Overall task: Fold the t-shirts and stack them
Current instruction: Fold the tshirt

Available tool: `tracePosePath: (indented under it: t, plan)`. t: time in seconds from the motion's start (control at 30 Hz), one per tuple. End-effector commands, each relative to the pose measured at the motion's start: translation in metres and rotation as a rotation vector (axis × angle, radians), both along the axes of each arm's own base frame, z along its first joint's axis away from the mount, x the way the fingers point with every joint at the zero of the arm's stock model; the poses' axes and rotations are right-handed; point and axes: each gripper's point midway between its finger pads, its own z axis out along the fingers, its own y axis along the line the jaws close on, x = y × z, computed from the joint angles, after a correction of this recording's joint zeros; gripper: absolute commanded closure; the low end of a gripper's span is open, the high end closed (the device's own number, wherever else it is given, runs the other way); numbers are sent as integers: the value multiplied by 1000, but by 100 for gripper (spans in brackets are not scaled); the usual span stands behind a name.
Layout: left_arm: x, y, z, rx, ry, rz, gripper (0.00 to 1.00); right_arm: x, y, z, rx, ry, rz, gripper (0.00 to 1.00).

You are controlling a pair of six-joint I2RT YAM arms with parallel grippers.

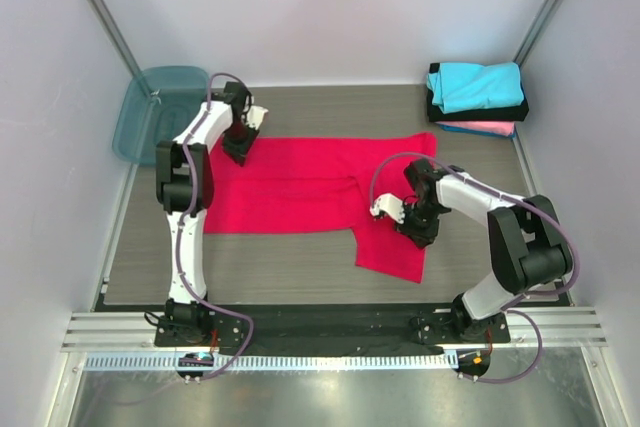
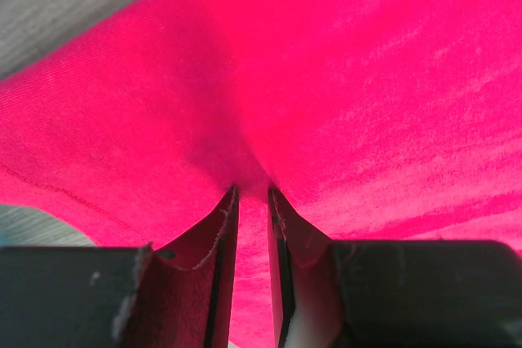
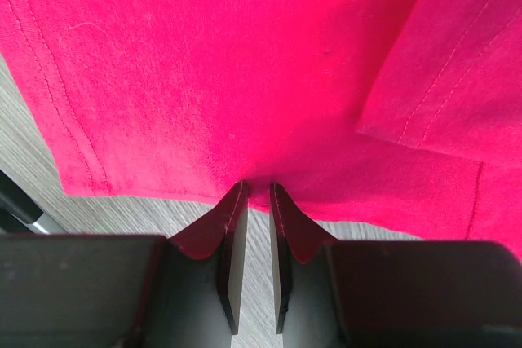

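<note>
I see the red t-shirt (image 1: 300, 187) as soft, light, limp cloth. Left gripper (image 2: 251, 193) and right gripper (image 3: 257, 189) each pinch an edge fold, jaws narrow.

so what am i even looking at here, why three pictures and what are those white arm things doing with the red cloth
These are two robot arms bolted at the near edge of a table. The wide picture comes from a fixed camera above and behind them. The other two come from small cameras on each wrist, so the dark wedges at the bottom of those are that arm's own fingers.

On the table lies a red t-shirt, spread mostly flat. The left gripper pinches the cloth near its far left corner; the right gripper pinches the right edge of a sleeve. Both are closed on the fabric.

At the far right corner sits a stack of folded shirts: a cyan shirt on top, a black shirt under it, then a pink shirt, and a blue one at the bottom. A teal plastic bin stands at the far left.
</note>
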Motion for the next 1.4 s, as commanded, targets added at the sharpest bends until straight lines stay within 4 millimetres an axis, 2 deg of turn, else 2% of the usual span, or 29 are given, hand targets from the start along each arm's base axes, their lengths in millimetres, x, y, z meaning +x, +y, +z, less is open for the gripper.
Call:
tracePosePath:
  t: [0.0,0.2,0.33,0.37,0.43,0.47,0.53,0.57,0.6,0.7,0.73,0.77,0.8,0.83,0.87,0.9,0.93,1.0,1.07,1.13,1.23,1.37]
  plan:
    - [14,2,-14,5,-20,1,78,-25,-11,-11,-45,72,27,77]
    - [18,2,-14,4,-27,2,78,-26,-10,-8,-38,60,16,77]
    - [13,-3,-1,-26,-28,-2,78,-16,-6,0,-24,30,-11,75]
    - [15,-7,17,-41,-62,0,78,-13,-3,6,-10,16,-22,74]
    - [14,-17,38,-68,-98,-6,75,2,6,24,24,-34,-45,74]
    - [14,-26,66,-86,-155,-24,74,7,11,34,52,-56,-53,74]
    - [14,-40,94,-117,-211,-38,69,25,20,58,90,-121,-76,74]
    - [11,-55,106,-134,-231,-58,68,29,23,67,105,-136,-82,74]
    - [9,-63,132,-155,-284,-66,65,41,29,85,136,-188,-86,74]
    - [-9,-106,167,-289,-311,-66,64,59,38,113,186,-265,-109,73]
    - [-15,-119,172,-341,-295,-46,64,64,41,119,202,-278,-140,73]
    - [-29,-145,177,-461,-229,-3,64,73,46,123,223,-307,-156,73]
    - [-36,-156,177,-514,-190,34,65,79,49,126,238,-313,-169,73]
    - [-44,-166,169,-550,-151,63,66,81,53,121,249,-291,-184,73]
    - [-55,-184,167,-603,-107,58,68,85,56,117,257,-277,-205,73]
    - [-64,-193,154,-635,-52,120,69,87,58,115,263,-268,-215,74]
    - [-70,-202,147,-658,-12,141,69,88,62,107,268,-235,-223,74]
    - [-83,-223,136,-737,103,201,68,94,65,102,286,-223,-252,76]
    - [-83,-235,118,-764,155,230,68,98,65,97,296,-223,-258,77]
    - [-86,-251,116,-815,205,224,67,98,61,90,291,-220,-255,78]
    - [-88,-274,102,-828,255,203,66,95,59,78,292,-205,-252,79]
    - [-103,-308,82,-861,354,170,65,91,59,60,290,-160,-268,80]
